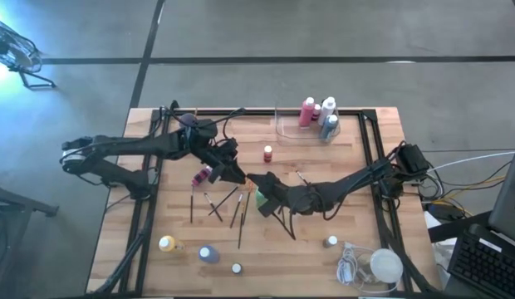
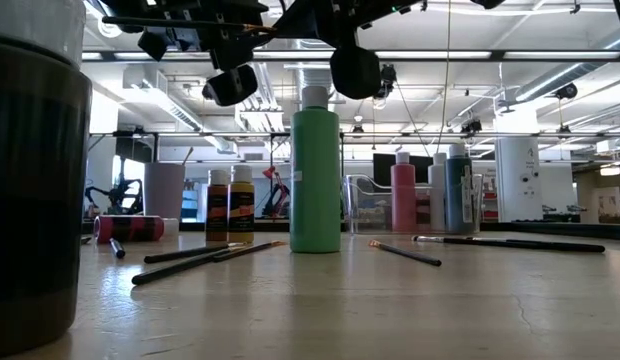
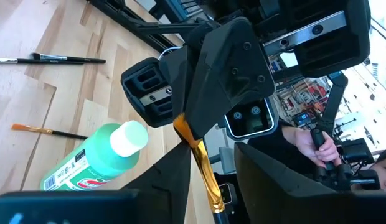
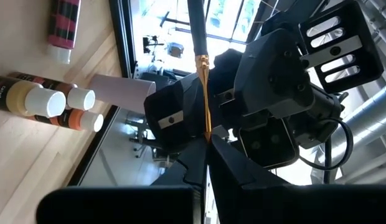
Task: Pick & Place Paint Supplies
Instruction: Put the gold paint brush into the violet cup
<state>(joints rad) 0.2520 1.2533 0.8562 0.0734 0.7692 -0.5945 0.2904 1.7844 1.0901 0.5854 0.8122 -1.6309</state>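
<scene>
Two grippers meet above the middle of the table (image 1: 316,158), sharing one paintbrush (image 3: 199,155). From the left edge, the left gripper (image 1: 239,174) reaches in; its fingers (image 3: 165,183) stand apart on either side of the brush handle, not yet pressing it. From the right edge, the right gripper (image 1: 256,184) is clenched on the same brush near its gold collar.

Risk: if the right gripper lets go before the left one clamps, the brush would likely drop among the things below. The two grippers sit almost touching, so a small misjudged move could bump them together or knock over the green bottle (image 1: 262,200) standing just beneath.

Counted from above, left to right:
- At least ten bottles, including a yellow one (image 1: 167,243) and a purple one (image 1: 208,254) near the front edge, a pink one (image 1: 203,175) lying down, and four in a clear tray (image 1: 284,131) at the back edge.
- About six loose brushes near the middle. Some cross, so the count is unsure.
</scene>
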